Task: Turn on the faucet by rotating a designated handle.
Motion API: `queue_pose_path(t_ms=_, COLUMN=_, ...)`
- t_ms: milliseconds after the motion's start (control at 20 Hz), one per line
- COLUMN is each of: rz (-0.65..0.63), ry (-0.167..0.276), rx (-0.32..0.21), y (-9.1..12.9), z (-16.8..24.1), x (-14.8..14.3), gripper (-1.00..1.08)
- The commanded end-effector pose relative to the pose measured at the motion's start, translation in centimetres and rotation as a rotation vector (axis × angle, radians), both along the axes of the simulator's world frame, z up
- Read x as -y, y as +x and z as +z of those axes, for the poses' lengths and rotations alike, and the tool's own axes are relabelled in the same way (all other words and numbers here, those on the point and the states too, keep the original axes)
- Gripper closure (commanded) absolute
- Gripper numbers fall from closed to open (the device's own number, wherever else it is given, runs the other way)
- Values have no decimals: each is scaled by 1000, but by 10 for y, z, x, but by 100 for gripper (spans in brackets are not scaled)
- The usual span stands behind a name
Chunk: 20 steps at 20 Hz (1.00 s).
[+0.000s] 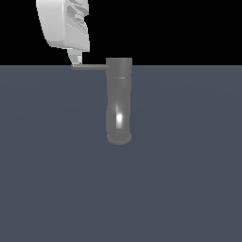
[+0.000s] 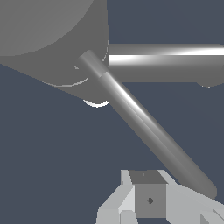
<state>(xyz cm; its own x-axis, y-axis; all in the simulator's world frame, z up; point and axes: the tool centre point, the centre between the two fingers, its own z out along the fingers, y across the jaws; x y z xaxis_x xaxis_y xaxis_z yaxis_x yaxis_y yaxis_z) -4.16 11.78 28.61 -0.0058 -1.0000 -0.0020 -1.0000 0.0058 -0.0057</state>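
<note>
The flat dark surface [image 1: 189, 189] is the biggest thing here. The grey metal faucet [image 1: 119, 101] stands upright on it, near the middle of the exterior view. It looks hard, shiny and fixed in place, so it should not tip.

The white gripper [image 1: 76, 60] hangs above, toward the exterior view's left. Its tip is right at the far end of the handle and seems to touch it. I cannot tell how far apart the fingers [image 2: 150, 199] are, or if they hold anything.

The handle [image 1: 90, 66] is a thin, stiff bar sticking out sideways from the faucet's top. It looks smooth and slippery. The best place to push or hold is the far end, where it should turn most easily.
</note>
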Motion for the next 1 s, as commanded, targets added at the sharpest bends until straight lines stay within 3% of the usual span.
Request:
queue_pose_path(t_ms=0, rz=-9, ry=-2, rx=-3, y=-7, z=0, x=12, gripper=108)
queue_pose_path(t_ms=950, rz=-7, ry=-2, rx=-5, y=-60, z=0, x=65, gripper=108)
